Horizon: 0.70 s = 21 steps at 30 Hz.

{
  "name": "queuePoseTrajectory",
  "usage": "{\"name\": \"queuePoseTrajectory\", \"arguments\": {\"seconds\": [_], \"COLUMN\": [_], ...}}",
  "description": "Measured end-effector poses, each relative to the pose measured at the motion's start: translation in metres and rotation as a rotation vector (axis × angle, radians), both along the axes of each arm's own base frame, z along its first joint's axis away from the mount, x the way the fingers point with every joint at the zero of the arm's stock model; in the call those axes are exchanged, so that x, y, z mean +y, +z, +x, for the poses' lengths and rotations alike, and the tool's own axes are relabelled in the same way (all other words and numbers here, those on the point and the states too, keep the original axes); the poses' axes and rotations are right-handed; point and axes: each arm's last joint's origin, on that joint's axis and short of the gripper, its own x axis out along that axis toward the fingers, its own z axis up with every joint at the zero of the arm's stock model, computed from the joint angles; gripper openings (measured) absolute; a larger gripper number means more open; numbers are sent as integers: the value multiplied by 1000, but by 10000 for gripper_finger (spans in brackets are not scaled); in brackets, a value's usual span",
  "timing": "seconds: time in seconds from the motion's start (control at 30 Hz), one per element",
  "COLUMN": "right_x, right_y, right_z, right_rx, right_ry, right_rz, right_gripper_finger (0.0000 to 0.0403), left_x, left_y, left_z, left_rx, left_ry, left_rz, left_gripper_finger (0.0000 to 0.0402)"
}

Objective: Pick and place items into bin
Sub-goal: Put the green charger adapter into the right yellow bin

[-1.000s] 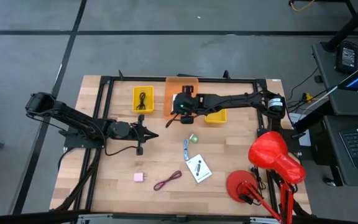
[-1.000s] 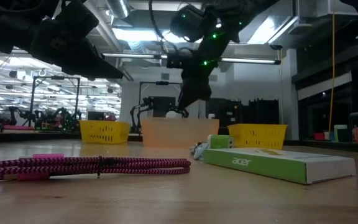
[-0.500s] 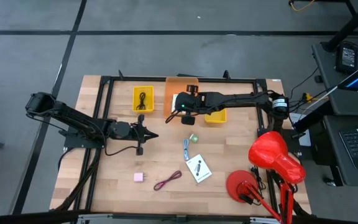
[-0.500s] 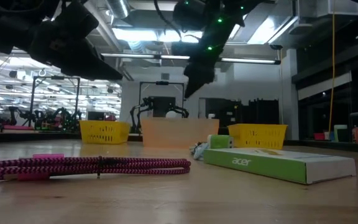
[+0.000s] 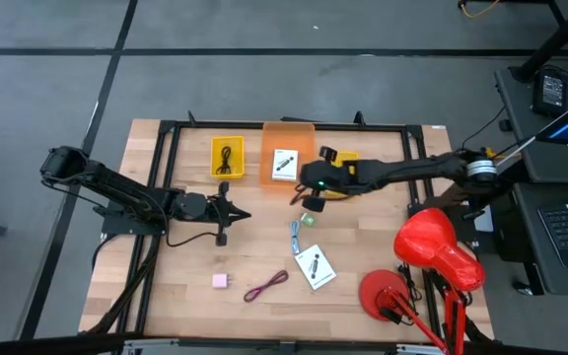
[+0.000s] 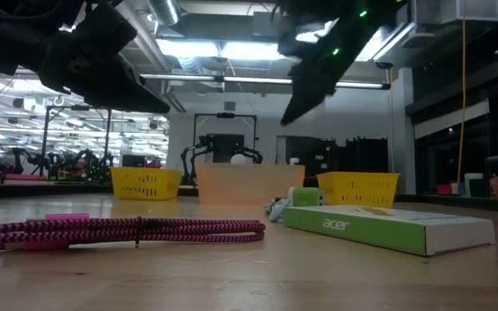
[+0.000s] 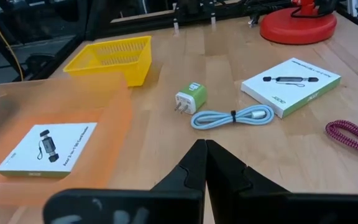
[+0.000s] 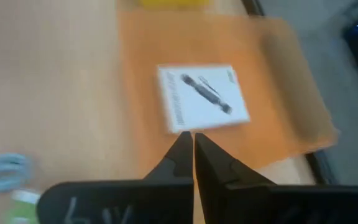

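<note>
One white card-box w/ black print lies flat inside the translucent orange bin at the worktop's far side — already sorted, resting free, nothing touching it. Right gripper hangs just beside the bin's edge, above the wood, jaws together and empty; judging by that, its load is delivered and it's clear of the bin wall. Directly near it sits the small green cube plug, w/ the coiled blue-grey cable next to it — probably next pick, since closest. Second white card-box, maroon braided cord and pink square lie nearer the front, apart from each other. Black cord is in the yellow basket. Left gripper waits over the left side, jaws together, holding nothing.
</note>
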Motion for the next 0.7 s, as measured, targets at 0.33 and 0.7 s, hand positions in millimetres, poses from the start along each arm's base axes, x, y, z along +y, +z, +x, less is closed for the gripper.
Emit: {"name": "queuePoseTrajectory", "arguments": {"seconds": [0.33,0.7], "right_x": [29,55], "right_y": [-3,-7], "right_z": [-33,-28], "right_rx": [-123,-27], "right_ry": [103,120], "right_rz": [288,409], "right_gripper_finger": [2,2], "left_x": [0,0], "left_y": [-2,-1], "left_z": [-1,0], "left_rx": [25,19], "left_ry": [0,-20], "left_rz": [5,58], "left_gripper_finger": [3,2]}}
